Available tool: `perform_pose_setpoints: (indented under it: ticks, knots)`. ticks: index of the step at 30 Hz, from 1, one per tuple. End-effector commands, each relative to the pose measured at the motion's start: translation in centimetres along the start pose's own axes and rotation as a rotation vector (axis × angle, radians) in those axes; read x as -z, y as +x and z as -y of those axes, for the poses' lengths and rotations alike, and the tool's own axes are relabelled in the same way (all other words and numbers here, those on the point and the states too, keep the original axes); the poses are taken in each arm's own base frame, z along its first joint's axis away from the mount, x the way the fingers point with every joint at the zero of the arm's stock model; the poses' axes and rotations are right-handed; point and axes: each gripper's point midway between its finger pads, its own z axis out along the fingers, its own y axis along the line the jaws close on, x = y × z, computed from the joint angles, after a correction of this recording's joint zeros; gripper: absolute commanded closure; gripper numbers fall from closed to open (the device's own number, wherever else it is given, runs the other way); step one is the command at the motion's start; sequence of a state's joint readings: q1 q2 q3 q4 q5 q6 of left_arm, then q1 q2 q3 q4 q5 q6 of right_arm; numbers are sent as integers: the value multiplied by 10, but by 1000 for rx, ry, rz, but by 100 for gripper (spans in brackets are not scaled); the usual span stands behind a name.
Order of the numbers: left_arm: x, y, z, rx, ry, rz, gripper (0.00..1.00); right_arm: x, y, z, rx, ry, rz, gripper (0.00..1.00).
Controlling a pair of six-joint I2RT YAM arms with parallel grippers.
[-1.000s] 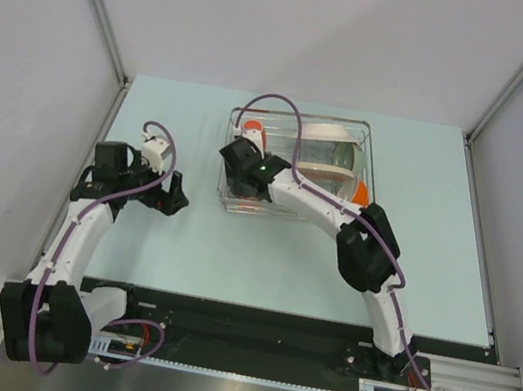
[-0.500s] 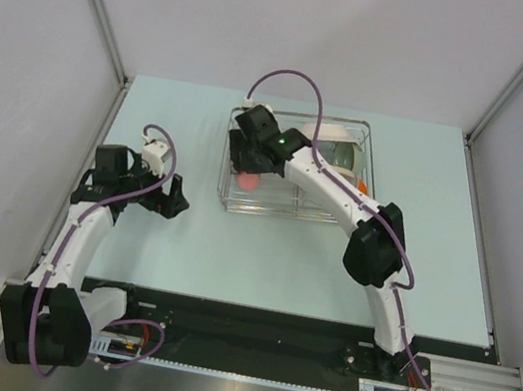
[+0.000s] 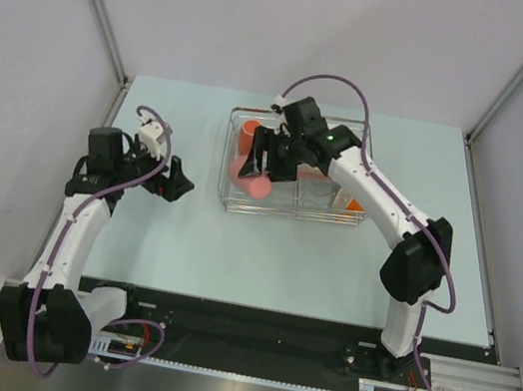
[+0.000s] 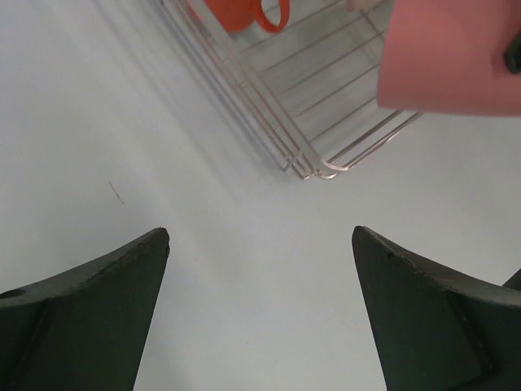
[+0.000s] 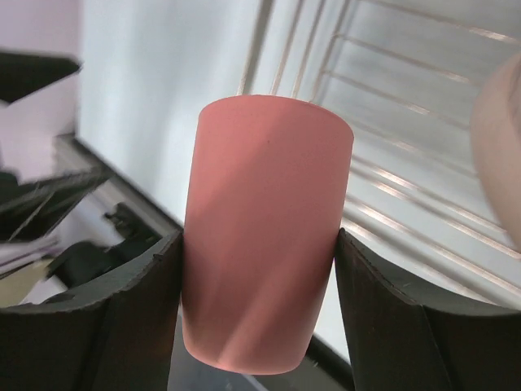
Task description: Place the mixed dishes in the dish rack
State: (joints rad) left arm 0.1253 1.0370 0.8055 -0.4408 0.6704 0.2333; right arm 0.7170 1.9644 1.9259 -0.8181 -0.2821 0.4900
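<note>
The silver wire dish rack [image 3: 223, 201] stands at the table's middle back. My right gripper [image 3: 263, 163] reaches over its left half and is shut on the pinkish cup [image 3: 253, 181], which hangs tilted above the rack's near-left part. In the right wrist view the cup [image 5: 264, 236] fills the gap between both fingers [image 5: 138, 318], with the rack wires [image 5: 407, 171] behind it. An orange-red mug [image 3: 248, 133] stands in the rack's far-left corner. My left gripper [image 3: 177, 182] is open over bare table left of the rack. Its wrist view shows the rack's corner [image 4: 324, 169], the mug [image 4: 236, 12] and the cup [image 4: 448, 57].
A pinkish-cream rim [image 5: 498, 155] shows at the right edge of the right wrist view. Something orange [image 3: 354, 205] sits at the rack's right end, half under my right arm. Grey walls close in the table on three sides.
My right arm has raised and tilted its gripper over the rack, turning the pinkish cup with it. The orange-red mug has come into sight. The left arm shifted slightly.
</note>
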Motion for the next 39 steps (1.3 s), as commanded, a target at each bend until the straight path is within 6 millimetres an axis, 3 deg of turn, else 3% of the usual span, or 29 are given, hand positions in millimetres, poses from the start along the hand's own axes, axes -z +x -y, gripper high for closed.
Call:
perform_pose_setpoints:
  ticks: [1, 4, 10, 21, 25, 36, 39]
  knots:
    - [1, -64, 16, 11, 103, 176, 0, 49, -3, -44, -25, -224, 15, 100]
    - [-5, -81, 17, 7, 87, 222, 0, 52, 3, -49, -42, -267, -11, 100]
    - [-28, -89, 9, 21, 67, 191, 0, 61, 12, -72, -63, -371, -34, 100]
    - [-38, -80, 21, 55, 127, 180, 0, 63, 6, -92, -110, -514, -25, 100]
    - [-35, -81, 26, 54, 142, 177, 0, 65, -8, -98, -127, -569, 22, 100]
    - [-27, -80, 36, 47, 177, 176, 0, 54, -44, -74, -222, -572, 122, 100]
    - [-29, -81, 50, 35, 218, 171, 0, 50, -49, -73, -240, -595, 129, 100]
